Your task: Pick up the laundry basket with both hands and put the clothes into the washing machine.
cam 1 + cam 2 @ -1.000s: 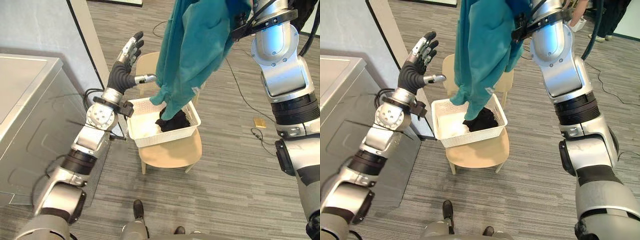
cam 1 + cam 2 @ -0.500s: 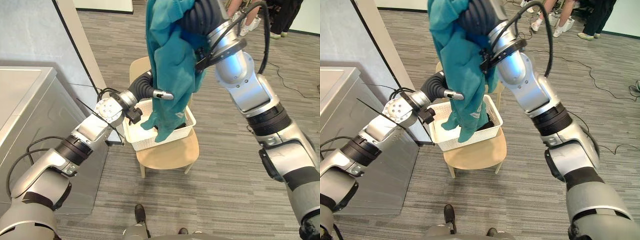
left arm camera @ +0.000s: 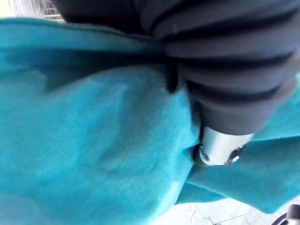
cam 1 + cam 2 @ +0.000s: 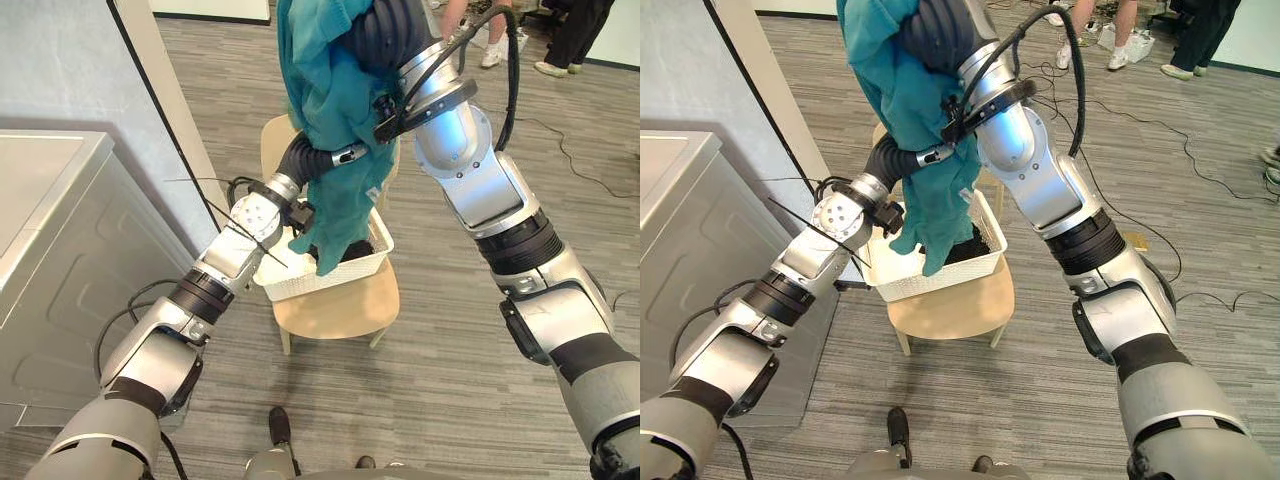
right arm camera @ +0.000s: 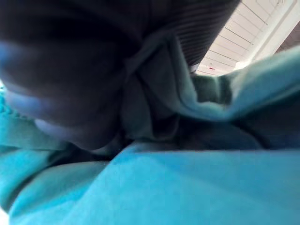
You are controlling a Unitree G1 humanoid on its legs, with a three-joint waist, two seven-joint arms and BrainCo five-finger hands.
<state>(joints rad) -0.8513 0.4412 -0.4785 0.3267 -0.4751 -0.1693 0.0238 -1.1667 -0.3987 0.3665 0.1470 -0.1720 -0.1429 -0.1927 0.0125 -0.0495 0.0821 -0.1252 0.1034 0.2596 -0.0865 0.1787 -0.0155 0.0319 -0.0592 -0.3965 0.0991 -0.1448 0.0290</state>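
Laundry basket point(image 4: 320, 281) on wooden chair point(image 4: 335, 311), grey plank floor point(image 4: 450, 350), frame centre. Teal garment point(image 4: 325, 90) over right hand point(image 4: 385, 35), left hand point(image 4: 322, 160) touching; grips cannot tell. Washing machine point(image 4: 60, 260) left.

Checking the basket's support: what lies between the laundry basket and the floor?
A light wooden chair; the laundry basket rests on its seat, as both eye views show.

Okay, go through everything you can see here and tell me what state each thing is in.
Teal garment: held up, hanging down into the basket.
Right robot hand: shut on the garment's top.
Left robot hand: against the garment, grip hidden by cloth.
Laundry basket: on the chair, dark clothes inside.
Wooden chair: upright.
Washing machine: open or closed, cannot tell.
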